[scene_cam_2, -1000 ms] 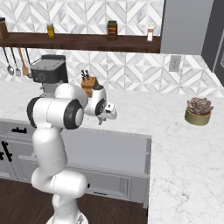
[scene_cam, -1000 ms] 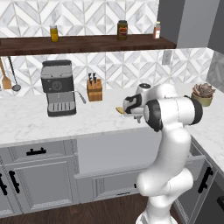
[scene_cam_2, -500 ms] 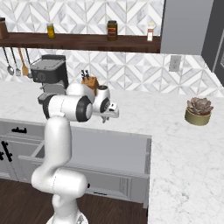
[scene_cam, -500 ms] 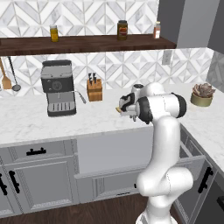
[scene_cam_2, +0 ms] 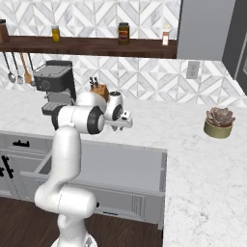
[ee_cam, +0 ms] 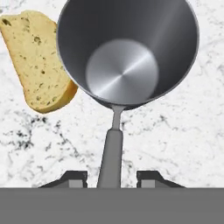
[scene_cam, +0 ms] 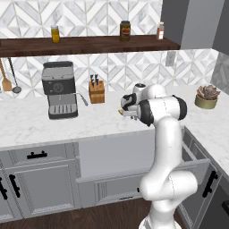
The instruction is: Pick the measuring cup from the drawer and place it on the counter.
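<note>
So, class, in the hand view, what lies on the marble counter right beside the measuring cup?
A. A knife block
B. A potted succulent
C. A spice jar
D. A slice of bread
D: in the hand view a tan slice of bread lies on the white marble counter next to the measuring cup, its edge running behind the cup's rim, with the cup's handle reaching back between the fingertips of the gripper.

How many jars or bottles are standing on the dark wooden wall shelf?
3 in the left base view: a yellow jar at the left, a dark jar in the middle, a small pale bottle at the right end. Others may be outside the frame.
</note>
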Available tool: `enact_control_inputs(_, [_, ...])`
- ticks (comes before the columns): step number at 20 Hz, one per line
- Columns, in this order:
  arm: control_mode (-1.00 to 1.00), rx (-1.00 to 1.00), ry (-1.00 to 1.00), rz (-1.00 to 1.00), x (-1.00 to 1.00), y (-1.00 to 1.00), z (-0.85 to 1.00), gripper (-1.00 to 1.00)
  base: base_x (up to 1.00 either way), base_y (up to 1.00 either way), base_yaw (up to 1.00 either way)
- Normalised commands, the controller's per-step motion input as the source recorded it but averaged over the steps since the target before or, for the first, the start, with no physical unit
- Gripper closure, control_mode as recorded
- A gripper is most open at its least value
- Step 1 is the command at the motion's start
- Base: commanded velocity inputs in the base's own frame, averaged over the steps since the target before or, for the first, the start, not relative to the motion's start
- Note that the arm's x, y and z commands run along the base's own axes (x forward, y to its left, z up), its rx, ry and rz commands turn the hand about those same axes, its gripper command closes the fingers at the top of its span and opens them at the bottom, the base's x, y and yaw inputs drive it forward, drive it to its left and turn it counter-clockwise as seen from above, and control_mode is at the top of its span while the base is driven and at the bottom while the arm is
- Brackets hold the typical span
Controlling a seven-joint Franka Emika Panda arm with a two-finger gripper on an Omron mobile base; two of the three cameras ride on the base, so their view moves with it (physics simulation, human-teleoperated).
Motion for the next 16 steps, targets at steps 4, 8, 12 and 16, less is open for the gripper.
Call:
enact_control_inputs(4, [-1.00, 0.00, 0.00, 0.00, 0.00, 0.00, 0.00, -1.00, 0.00, 0.00, 0.00])
enact_control_inputs(8, [-1.00, 0.00, -0.04, 0.00, -0.44, 0.00, 0.00, -1.00, 0.00, 0.00, 0.00])
enact_control_inputs(12, [-1.00, 0.00, -0.12, 0.00, -1.00, 0.00, 0.00, -1.00, 0.00, 0.00, 0.00])
enact_control_inputs(16, [-1.00, -0.01, -0.15, 0.00, -1.00, 0.07, 0.04, -1.00, 0.00, 0.00, 0.00])
